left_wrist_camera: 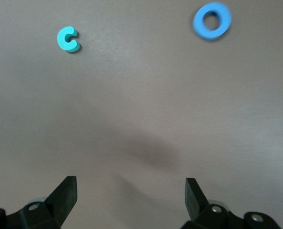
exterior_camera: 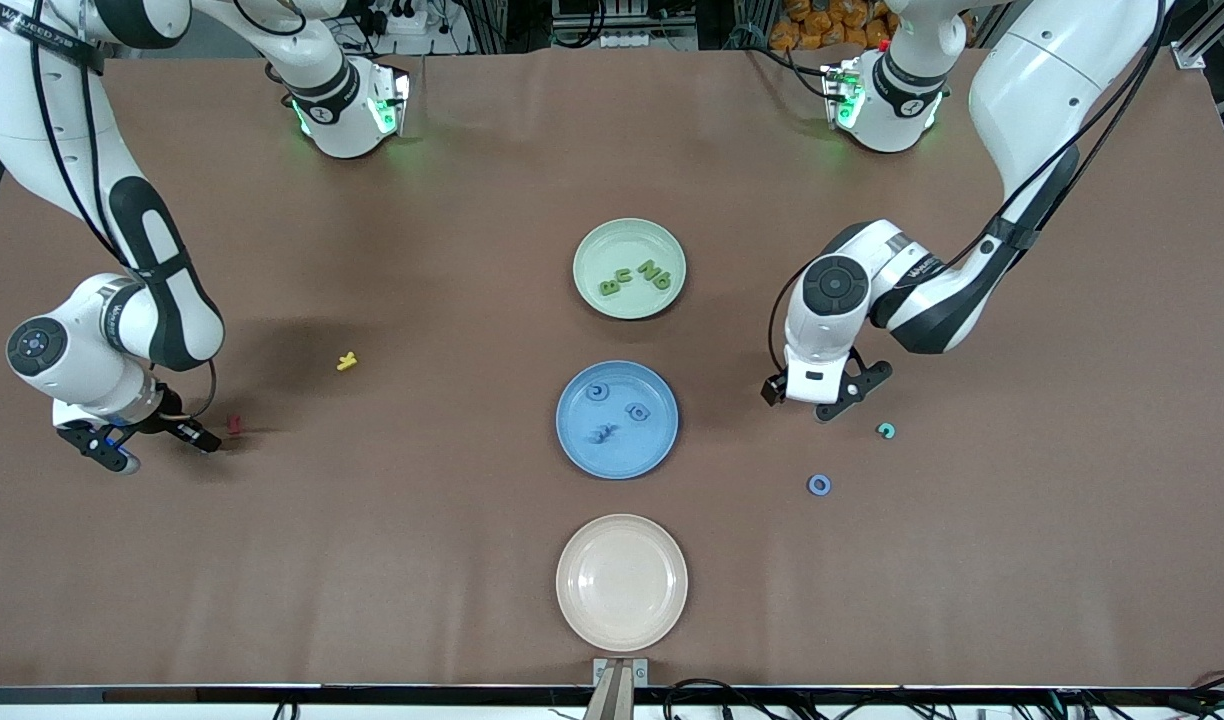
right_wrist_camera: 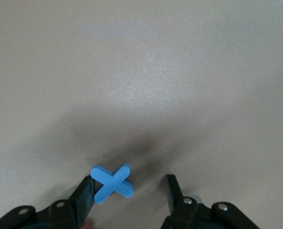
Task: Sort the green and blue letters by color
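My right gripper [exterior_camera: 155, 446] is down at the table near the right arm's end. Its jaws stand round a blue X-shaped piece [right_wrist_camera: 112, 184]. One finger [right_wrist_camera: 83, 195] touches the piece, while the other stands apart from it, so the gripper [right_wrist_camera: 131, 183] is open. My left gripper [exterior_camera: 818, 400] hangs open over bare table, with nothing between its fingers [left_wrist_camera: 130, 185]. Near it lie a teal letter C [exterior_camera: 885, 431] [left_wrist_camera: 67, 39] and a blue ring [exterior_camera: 819, 485] [left_wrist_camera: 212, 20]. Green letters [exterior_camera: 632, 276] lie in the green plate [exterior_camera: 594, 250]. Blue letters [exterior_camera: 617, 412] lie in the blue plate [exterior_camera: 582, 450].
A beige plate [exterior_camera: 622, 582] with nothing in it stands nearest the front camera, in line with the other two plates. A tiny yellow letter [exterior_camera: 347, 361] and a tiny dark red letter [exterior_camera: 234, 425] lie on the brown table near my right gripper.
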Controlling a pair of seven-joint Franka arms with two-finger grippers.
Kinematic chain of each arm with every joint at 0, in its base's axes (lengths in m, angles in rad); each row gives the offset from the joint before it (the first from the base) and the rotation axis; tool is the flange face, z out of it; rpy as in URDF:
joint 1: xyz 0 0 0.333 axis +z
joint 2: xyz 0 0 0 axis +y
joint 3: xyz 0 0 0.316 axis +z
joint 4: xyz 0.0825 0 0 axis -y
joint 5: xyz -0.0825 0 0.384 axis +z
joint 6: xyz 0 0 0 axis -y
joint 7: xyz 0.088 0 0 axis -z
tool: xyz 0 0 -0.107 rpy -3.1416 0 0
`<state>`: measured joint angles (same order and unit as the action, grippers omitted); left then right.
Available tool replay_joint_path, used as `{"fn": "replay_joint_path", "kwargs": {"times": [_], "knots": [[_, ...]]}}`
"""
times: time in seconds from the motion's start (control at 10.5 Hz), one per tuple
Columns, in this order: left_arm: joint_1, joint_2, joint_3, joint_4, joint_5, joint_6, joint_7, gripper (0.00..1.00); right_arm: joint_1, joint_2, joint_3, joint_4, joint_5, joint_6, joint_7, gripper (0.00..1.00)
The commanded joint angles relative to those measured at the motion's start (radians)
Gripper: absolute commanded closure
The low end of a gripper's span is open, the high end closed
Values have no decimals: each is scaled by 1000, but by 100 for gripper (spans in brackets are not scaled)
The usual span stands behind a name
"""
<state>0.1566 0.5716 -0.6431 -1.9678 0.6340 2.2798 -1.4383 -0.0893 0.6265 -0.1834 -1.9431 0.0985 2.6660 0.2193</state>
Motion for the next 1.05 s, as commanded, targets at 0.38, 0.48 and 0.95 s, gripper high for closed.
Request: {"fn": "replay_joint_path", "kwargs": {"times": [0.38, 0.48, 0.95], "knots": [[-183, -329, 240, -266, -140, 11, 472, 0, -12, 9, 12, 12, 9, 6, -12, 84], [-187, -357, 240, -266, -163, 6, 501, 0, -10, 9, 12, 16, 7, 3, -12, 87], [-129, -495, 246, -258, -383, -23, 851, 0, 32, -20, 15, 145, 6, -171, -2, 88]]}}
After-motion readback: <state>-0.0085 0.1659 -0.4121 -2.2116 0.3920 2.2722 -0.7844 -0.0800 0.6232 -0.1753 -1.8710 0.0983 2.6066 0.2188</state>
